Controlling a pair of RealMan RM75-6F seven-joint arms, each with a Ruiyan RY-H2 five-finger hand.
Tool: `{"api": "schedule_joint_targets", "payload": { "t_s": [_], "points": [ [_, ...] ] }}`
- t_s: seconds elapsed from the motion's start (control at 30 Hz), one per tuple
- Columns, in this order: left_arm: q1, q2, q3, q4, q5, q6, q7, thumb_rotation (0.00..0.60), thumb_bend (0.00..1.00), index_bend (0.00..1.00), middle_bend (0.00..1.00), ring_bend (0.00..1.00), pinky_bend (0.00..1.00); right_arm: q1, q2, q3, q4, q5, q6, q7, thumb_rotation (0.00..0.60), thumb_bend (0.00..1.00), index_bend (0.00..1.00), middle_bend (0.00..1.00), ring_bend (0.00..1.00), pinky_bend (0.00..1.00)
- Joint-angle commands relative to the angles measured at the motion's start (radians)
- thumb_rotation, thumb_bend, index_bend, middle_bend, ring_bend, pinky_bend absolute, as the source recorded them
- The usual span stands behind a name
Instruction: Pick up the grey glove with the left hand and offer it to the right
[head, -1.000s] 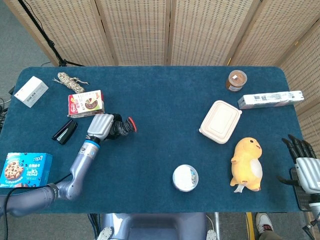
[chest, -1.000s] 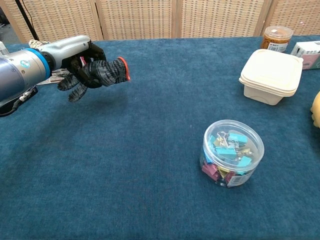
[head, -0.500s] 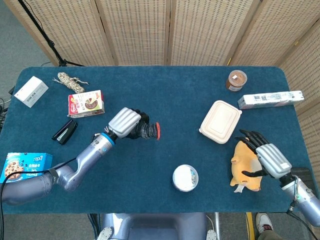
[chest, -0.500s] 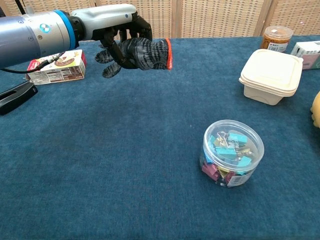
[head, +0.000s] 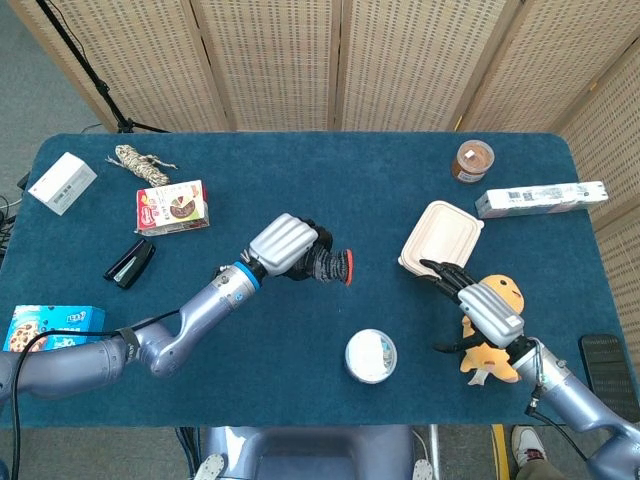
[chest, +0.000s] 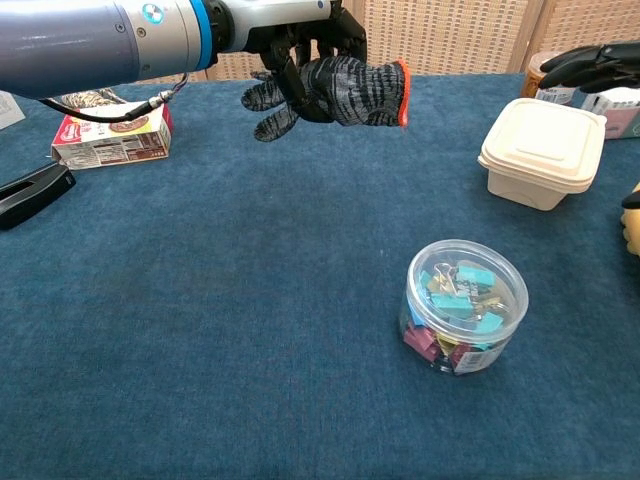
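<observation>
The grey knit glove with an orange cuff (chest: 340, 90) hangs above the blue cloth table (head: 330, 190), gripped by the left hand (head: 287, 243), cuff pointing toward the right hand (head: 480, 300); that hand holds nothing, fingers spread, beside the cream lidded lunch box (head: 440, 243) and over the yellow plush duck (head: 497, 345); a clear round tub of coloured clips (chest: 463, 305) sits nearby

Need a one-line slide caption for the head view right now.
Left hand holds the grey glove above the table, toward the open right hand.
</observation>
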Motion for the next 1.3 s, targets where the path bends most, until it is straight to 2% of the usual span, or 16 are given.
{"api": "schedule_joint_targets", "payload": {
  "t_s": [0.03, 0.43, 0.77, 1.3],
  "points": [
    [-0.015, 0.008, -0.005, -0.025, -0.043, 0.007, 0.035, 0.600, 0.26, 0.55, 0.49, 0.41, 0.51, 0.006, -0.012, -0.007, -0.007, 0.005, -0.004, -0.011, 0.600, 0.00, 0.15, 0.04, 0.00, 0.00],
    [-0.061, 0.017, -0.003, -0.062, -0.170, 0.002, 0.098, 0.600, 0.25, 0.55, 0.49, 0.40, 0.51, 0.023, -0.097, 0.003, -0.020, 0.040, 0.001, -0.132, 0.600, 0.00, 0.17, 0.04, 0.00, 0.00],
    [-0.077, 0.005, 0.014, -0.076, -0.193, 0.016, 0.098, 0.600, 0.25, 0.55, 0.49, 0.40, 0.51, 0.036, -0.136, 0.010, -0.022, 0.093, -0.024, -0.173, 0.600, 0.00, 0.11, 0.04, 0.00, 0.00],
    [-0.102, -0.028, 0.006, -0.066, -0.262, 0.030, 0.078, 0.600, 0.25, 0.55, 0.49, 0.40, 0.51, 0.050, -0.174, 0.018, -0.064, 0.128, -0.030, -0.236, 0.600, 0.00, 0.13, 0.04, 0.00, 0.00]
  ]
}}
